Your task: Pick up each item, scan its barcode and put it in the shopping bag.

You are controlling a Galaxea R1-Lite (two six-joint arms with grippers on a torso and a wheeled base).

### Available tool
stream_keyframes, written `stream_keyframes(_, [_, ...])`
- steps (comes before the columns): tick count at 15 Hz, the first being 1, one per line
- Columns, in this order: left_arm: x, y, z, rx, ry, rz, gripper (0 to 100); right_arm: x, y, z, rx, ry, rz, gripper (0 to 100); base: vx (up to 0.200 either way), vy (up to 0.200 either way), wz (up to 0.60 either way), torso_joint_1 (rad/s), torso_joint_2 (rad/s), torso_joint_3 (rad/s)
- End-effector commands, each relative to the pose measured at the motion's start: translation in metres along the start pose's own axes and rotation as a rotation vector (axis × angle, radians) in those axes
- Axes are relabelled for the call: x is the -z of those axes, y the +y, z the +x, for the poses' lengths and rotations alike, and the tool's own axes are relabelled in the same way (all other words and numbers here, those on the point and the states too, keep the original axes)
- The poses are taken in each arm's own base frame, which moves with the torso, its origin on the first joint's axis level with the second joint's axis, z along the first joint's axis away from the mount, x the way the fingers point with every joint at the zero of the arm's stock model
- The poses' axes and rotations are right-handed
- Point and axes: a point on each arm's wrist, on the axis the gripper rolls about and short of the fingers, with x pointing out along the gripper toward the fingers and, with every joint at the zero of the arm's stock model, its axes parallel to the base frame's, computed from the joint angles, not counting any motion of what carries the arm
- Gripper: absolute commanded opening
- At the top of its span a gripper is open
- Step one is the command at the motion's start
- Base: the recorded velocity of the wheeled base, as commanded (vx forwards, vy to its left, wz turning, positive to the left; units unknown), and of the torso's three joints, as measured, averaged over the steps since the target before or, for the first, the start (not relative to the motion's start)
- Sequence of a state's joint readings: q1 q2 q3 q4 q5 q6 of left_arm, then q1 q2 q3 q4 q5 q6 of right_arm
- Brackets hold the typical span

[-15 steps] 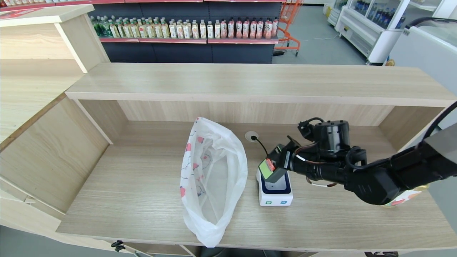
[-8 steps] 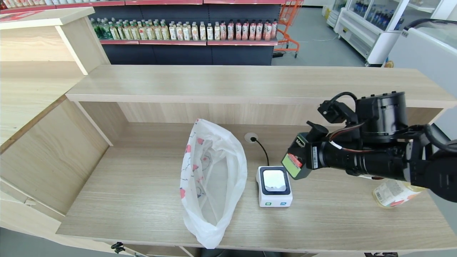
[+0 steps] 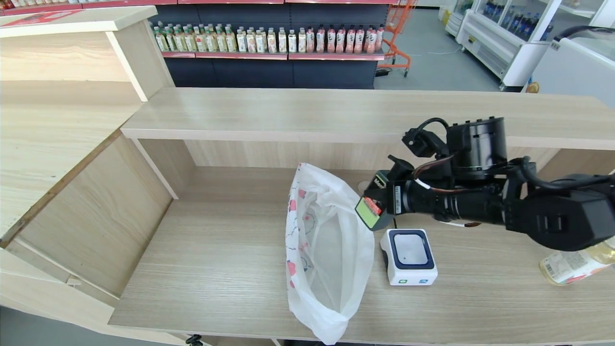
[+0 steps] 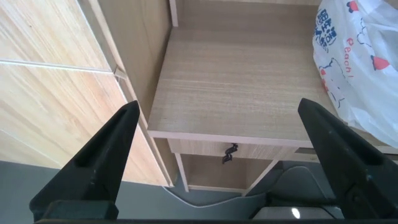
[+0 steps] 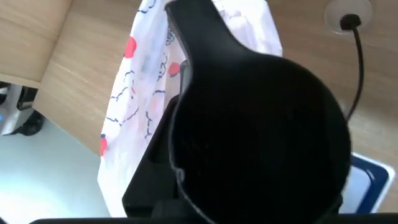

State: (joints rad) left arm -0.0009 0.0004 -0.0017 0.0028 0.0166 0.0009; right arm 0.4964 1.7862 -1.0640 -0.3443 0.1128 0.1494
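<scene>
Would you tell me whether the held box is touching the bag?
Cannot tell. In the head view the box in the right gripper overlaps the bag's rim, but neither contact nor a gap shows plainly.

The robot's glossy black right arm (image 3: 543, 221) has a ribbed forearm, a white label strip, a squat cylindrical housing (image 3: 475, 142) studded along its rim, and loose black, red and white cables (image 3: 435, 170). Flat, tapering black fingers (image 4: 102, 162) form the left gripper (image 4: 219, 112).

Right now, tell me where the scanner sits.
In the head view the scanner sits on the counter, right of the shopping bag, near the right gripper holding a box.
</scene>
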Motion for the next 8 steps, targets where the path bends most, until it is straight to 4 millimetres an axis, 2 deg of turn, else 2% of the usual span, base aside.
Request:
stream_keyframes(1, [0.000,0.000,0.000,-0.001,0.000,-0.001,100,0.016,-0.007,0.056,0.001,0.029,-0.063,0,0.000,0.000,0.00,0.000,0.00,0.000])
stream_keyframes(5, [0.000,0.000,0.000,-0.001,0.000,-0.001,100,0.026,0.010,0.090,-0.049,0.046,-0.150,0,0.000,0.000,0.00,0.000,0.00,0.000])
stream_keyframes(8, [0.000,0.000,0.000,-0.001,0.000,0.001,100,0.037,0.008,0.107,-0.052,0.067,-0.221,0,0.000,0.000,0.00,0.000,0.00,0.000])
